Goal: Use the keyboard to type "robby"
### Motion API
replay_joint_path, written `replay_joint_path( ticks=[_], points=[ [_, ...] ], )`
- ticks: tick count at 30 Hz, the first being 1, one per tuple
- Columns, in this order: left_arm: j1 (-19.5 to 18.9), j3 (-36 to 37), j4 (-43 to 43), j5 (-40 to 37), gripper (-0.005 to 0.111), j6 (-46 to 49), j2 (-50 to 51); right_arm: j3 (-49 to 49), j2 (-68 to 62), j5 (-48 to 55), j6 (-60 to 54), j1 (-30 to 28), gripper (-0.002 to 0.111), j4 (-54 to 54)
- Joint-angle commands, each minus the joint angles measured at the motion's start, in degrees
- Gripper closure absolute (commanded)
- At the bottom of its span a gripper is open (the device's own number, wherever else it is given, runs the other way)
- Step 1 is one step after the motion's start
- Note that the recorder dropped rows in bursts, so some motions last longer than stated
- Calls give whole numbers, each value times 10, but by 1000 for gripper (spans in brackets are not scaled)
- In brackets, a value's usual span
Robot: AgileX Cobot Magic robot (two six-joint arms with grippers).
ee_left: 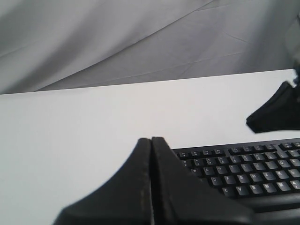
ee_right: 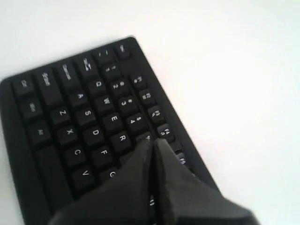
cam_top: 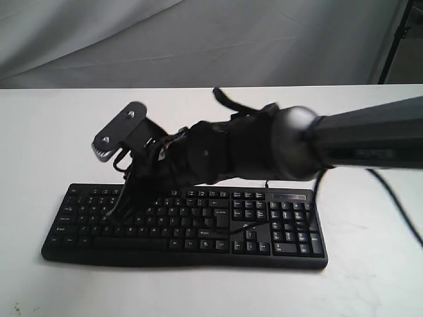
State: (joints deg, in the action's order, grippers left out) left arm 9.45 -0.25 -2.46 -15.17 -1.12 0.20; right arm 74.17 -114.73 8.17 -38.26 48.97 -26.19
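Black keyboard (cam_top: 198, 228) lies lower centre of exterior frame on white worktop (cam_top: 53, 132), number pad toward frame right. Right fingers (ee_right: 140, 164) pressed together, tips just beside R key (ee_right: 122, 138); contact unclear. Left fingers (ee_left: 140, 168) pressed together, near keyboard's end. Grey cloth (cam_top: 198, 39) fills upper frame behind worktop.

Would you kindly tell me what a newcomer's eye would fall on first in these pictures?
The bulky dark right arm stretches from the right across the black keyboard, which lies on a white table. Its right gripper, shut to a point, aims down at the letter keys near R, on the keyboard's left half. The left gripper, also shut, hangs over the table near one end of the keyboard.
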Motion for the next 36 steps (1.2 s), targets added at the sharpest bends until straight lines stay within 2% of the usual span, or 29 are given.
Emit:
replay_joint_path(
  ticks=[1, 9, 16, 20, 27, 32, 36],
  points=[
    [4, 2, -3, 4, 107, -2, -2, -90, 122, -31, 4, -23, 108, 5],
    [4, 2, -3, 4, 107, -2, -2, -329, 419, -77, 47, -75, 108, -1],
    [4, 2, -3, 4, 107, -2, -2, -481, 592, -186, 68, -84, 108, -131],
    [4, 2, -3, 4, 107, -2, -2, -514, 630, -220, 68, -84, 108, -134],
    [4, 2, -3, 4, 107, -2, -2, -517, 643, -237, 68, -84, 108, -148],
    [4, 2, -3, 4, 107, -2, -2, -538, 715, -241, 65, -86, 108, -183],
    [4, 2, -3, 4, 107, -2, -2, -581, 770, -226, 64, -138, 108, -175]
  ],
)
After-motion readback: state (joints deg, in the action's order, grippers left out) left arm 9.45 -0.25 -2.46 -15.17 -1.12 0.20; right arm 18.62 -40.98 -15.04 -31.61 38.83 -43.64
